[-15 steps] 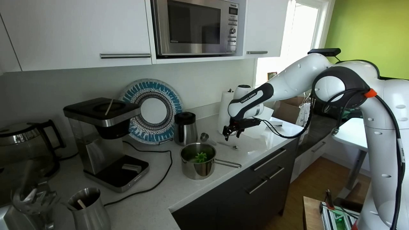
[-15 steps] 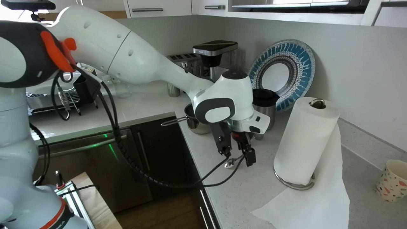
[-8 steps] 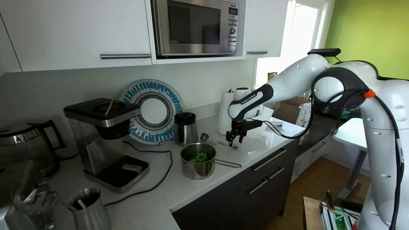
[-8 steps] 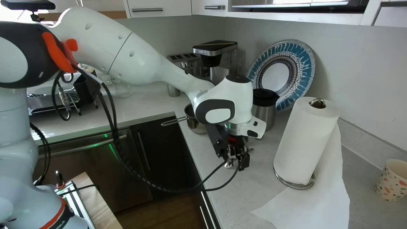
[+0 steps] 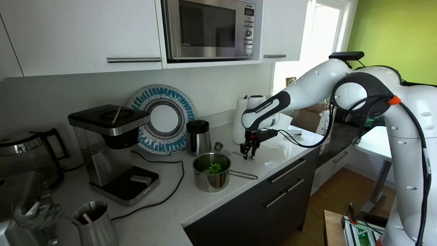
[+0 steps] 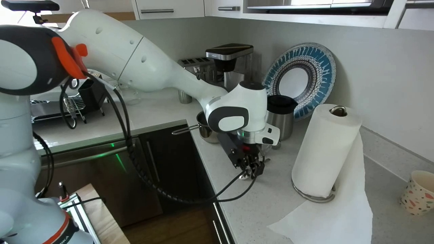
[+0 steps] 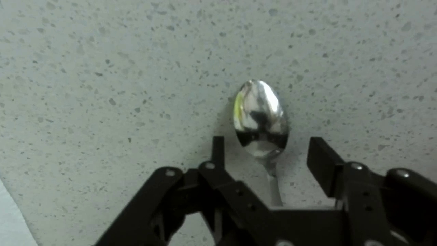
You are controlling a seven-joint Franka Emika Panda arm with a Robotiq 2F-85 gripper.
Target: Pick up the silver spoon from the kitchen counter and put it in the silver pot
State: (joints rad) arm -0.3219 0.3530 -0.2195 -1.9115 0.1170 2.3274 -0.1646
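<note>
The silver spoon [image 7: 261, 119] lies on the kitchen counter [image 7: 102, 51] in the wrist view. My gripper [image 7: 266, 150] is partly open, with a finger on each side of the spoon's neck and a gap on both sides. The rest of the spoon's handle is hidden behind the gripper there. In an exterior view my gripper [image 5: 249, 156] is low at the counter, over the spoon [image 5: 236, 153]. In another exterior view the spoon's bowl [image 6: 243, 176] shows beside the fingers [image 6: 252, 168]. The silver pot [image 5: 211, 182] stands nearby, a green spiky thing [image 5: 214, 168] inside; it also shows partly hidden [image 6: 207, 134].
A black-and-silver canister [image 5: 198, 138] and a small metal scoop [image 5: 218, 147] are behind the pot. Its handle [image 5: 243, 175] points toward the counter edge. A paper towel roll [image 6: 325, 152] stands near the arm. A coffee maker [image 5: 112, 153] and cord are beyond the pot.
My gripper has moved down to the counter around the spoon. Its fingers have come closer together. The spoon and pot have not visibly moved.
</note>
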